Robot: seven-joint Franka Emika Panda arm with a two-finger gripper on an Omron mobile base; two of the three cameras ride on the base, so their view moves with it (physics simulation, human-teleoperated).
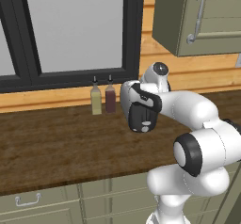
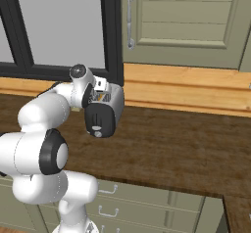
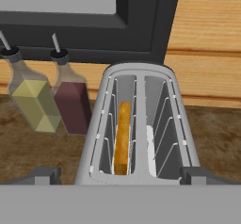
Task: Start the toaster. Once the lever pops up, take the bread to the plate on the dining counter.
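The pincer (image 3: 120, 173) hung with its jaws spread wide and empty, straddling the near end of the toaster (image 3: 139, 124) at the centre of the hand view, likely lined up to reach the lever. The bread (image 3: 123, 138) stood on edge deep in the left slot, ready for toasting. Two bottles (image 3: 49, 96) stood on the tabletop (image 2: 186, 144) at the left, just beside the toaster and clear of the approach.

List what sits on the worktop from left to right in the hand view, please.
Yellow-green bottle → dark red bottle → toaster, with the bread standing in its left slot.
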